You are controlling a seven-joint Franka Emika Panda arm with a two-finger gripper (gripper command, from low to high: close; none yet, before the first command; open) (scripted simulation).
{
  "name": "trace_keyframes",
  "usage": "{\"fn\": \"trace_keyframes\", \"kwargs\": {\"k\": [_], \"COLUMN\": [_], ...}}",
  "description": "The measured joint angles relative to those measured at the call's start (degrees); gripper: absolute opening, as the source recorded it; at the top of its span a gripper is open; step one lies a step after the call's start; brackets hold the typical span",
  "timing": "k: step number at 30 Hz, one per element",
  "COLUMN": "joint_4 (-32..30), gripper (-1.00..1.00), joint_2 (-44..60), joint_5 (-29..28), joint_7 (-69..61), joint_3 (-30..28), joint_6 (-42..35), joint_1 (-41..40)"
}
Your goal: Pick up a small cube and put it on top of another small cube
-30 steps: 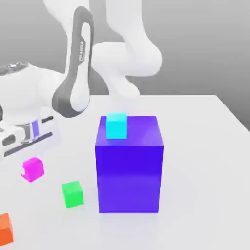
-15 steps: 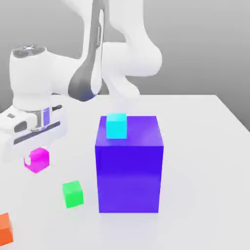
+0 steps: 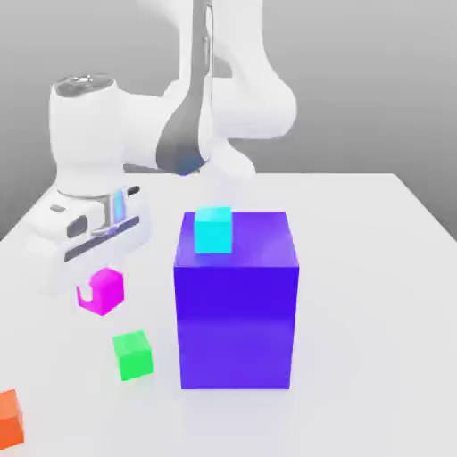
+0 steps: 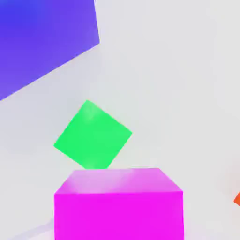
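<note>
- Nearest you in the exterior view, one orange cube (image 3: 9,430) sits at the table's (image 3: 375,294) front corner, and one green cube (image 3: 133,354) lies just beyond it, well apart from everything else.
- Above the green cube, you have the gripper (image 3: 100,287) clenched on the small magenta cube (image 3: 103,290), which hangs clear of the table; in the hand view the magenta cube (image 4: 118,202) sits close under the camera with the green one (image 4: 93,135) below it.
- You are in the carry step, I judge: the pick is done, the placing is not.
- Next, you need more height, then travel toward the exterior view's right until the magenta cube is squarely over its target before you lower and let go.
- Farther back stands one big blue-violet block (image 3: 236,299), with one small cyan cube (image 3: 213,230) on its top near the front left corner, the likely target.
- Count: four small cubes, one large block.
</note>
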Motion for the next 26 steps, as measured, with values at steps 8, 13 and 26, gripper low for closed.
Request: {"fn": "trace_keyframes", "kwargs": {"k": [8,13,26], "joint_4": [-0.89,-0.74,-0.3], "gripper": [-1.0,-1.0,-1.0], "joint_2": [2.96,6.28,14.96], "joint_5": [6.14,9.79,18.97], "joint_7": [-3.8,-6.27,-12.87], "joint_3": [-0.34,-0.59,1.35], "joint_6": [2.49,5.55,13.02], "joint_1": [3.46,4.65,4.89]}}
